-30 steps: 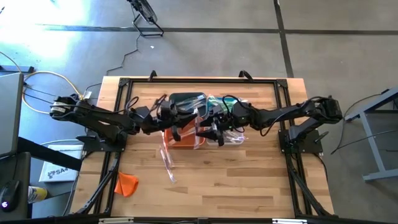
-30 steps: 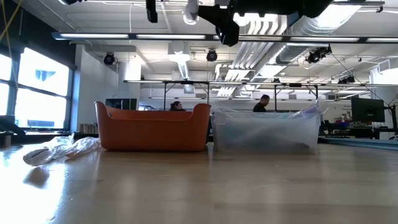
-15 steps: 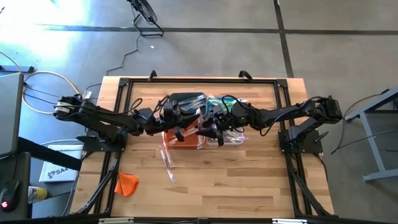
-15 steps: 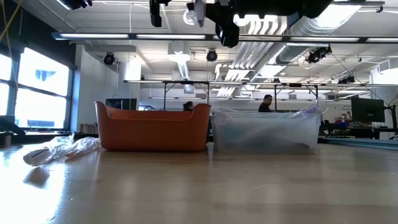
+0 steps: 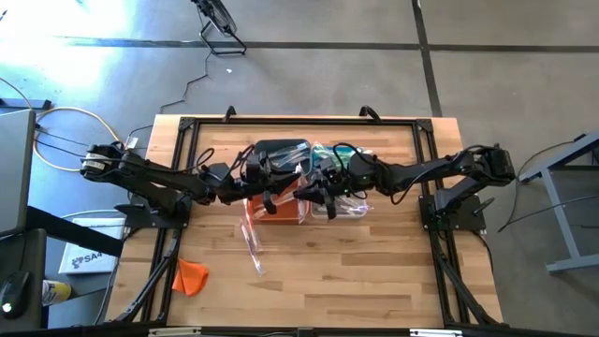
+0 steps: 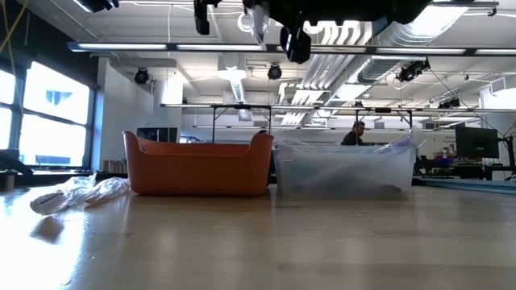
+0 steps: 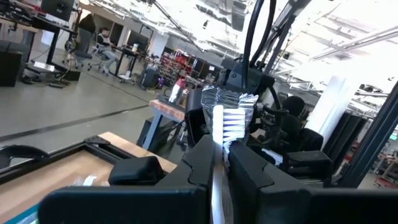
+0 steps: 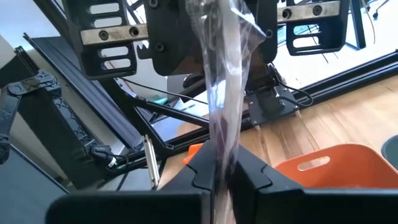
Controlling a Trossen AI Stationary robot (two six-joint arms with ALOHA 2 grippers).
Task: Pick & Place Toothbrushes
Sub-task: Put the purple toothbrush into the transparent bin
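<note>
One toothbrush (image 7: 225, 118), white-bristled in a clear crinkled wrapper (image 8: 221, 93), hangs in the air between my two grippers over the middle of the table. My left gripper (image 5: 281, 194) comes from the table's left and is shut on it. My right gripper (image 5: 309, 194) comes from the right and is shut on the wrapper. In the low view the wrapper (image 6: 258, 20) shows at the top, high above the orange bin (image 6: 197, 165) and the clear bin (image 6: 343, 169). Loose toothbrushes in wrappers (image 5: 251, 239) lie on the table in front of the orange bin. My left gripper pinches the toothbrush between its two fingers just below the bristled head (image 7: 217, 134). The fingers come nearly level from the table's left, and the brush runs on beyond their tips, lifted clear. My right gripper pinches the clear wrapper (image 8: 219, 146) between its two fingers, coming level from the table's right. The wrapper runs from its fingertips across to the left gripper, clear of the bins.
A dark grey bin (image 5: 281, 150) and a teal bin (image 5: 328, 154) stand behind the orange bin (image 5: 273, 210) and the clear bin (image 5: 354, 208). A small orange lump (image 5: 190, 276) lies near the table's front left. People show in the room beyond.
My right gripper has shut on the wrapped toothbrush that my left gripper holds up. Neither arm has shifted, and the toothbrush stays in the air over the bins.
</note>
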